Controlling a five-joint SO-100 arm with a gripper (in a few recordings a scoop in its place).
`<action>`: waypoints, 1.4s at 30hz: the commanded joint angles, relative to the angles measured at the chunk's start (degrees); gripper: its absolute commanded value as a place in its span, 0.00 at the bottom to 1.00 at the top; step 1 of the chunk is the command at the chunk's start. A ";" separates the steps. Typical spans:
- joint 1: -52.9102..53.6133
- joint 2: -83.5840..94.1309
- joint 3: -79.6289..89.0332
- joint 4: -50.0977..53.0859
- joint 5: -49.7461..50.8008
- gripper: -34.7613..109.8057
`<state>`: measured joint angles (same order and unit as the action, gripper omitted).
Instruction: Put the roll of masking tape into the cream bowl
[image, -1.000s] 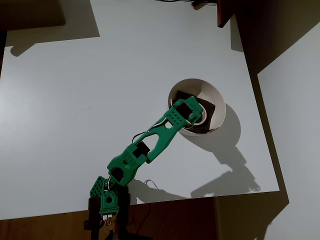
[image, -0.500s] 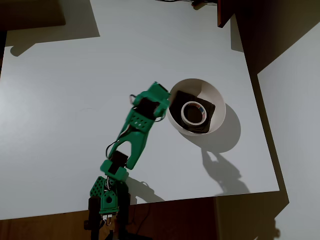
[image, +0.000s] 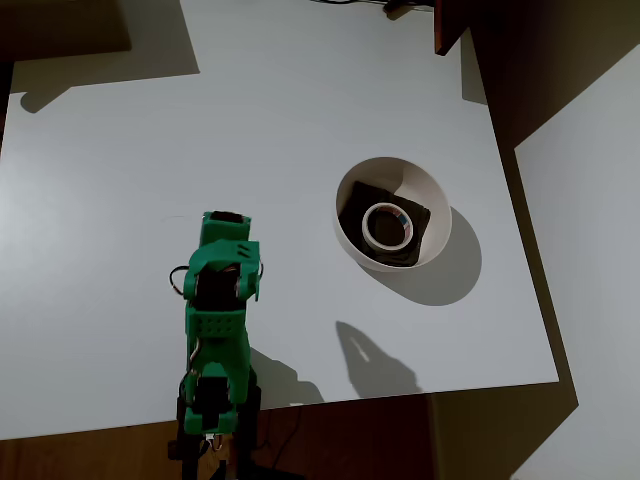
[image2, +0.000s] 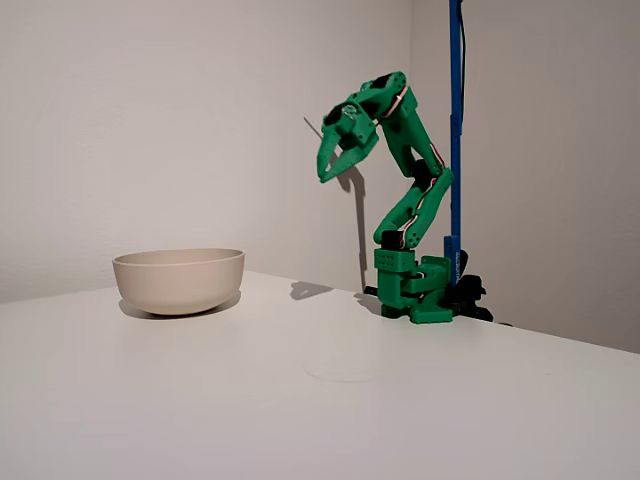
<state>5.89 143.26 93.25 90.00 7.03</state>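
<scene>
The roll of masking tape (image: 367, 227) lies flat inside the cream bowl (image: 432, 195), resting on the dark squarish patch (image: 420, 245) at the bowl's bottom. In the fixed view the bowl (image2: 180, 278) stands at the left of the table, and its wall hides the tape. My green gripper (image2: 323, 174) is raised high above the arm's base, pointing down and to the left, far from the bowl. Its fingers look closed together with nothing between them. From overhead the gripper (image: 225, 219) sits over the arm, well left of the bowl.
The white table (image: 150, 150) has bare surface all around the bowl. Its front edge runs near the arm's base (image: 212, 405), and its right edge is just beyond the bowl. A blue pole (image2: 455, 120) stands behind the arm.
The gripper was above the bowl a second ago. It let go of the tape, lifted higher and swung left, folding back over the base. The tape stays in the bowl.
</scene>
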 joint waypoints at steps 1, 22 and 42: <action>-1.49 8.00 8.70 -3.43 -1.32 0.18; -10.37 31.11 50.63 -14.24 -3.87 0.18; -8.53 51.06 68.38 -10.28 -6.33 0.18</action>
<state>-2.11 193.89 161.37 79.63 0.26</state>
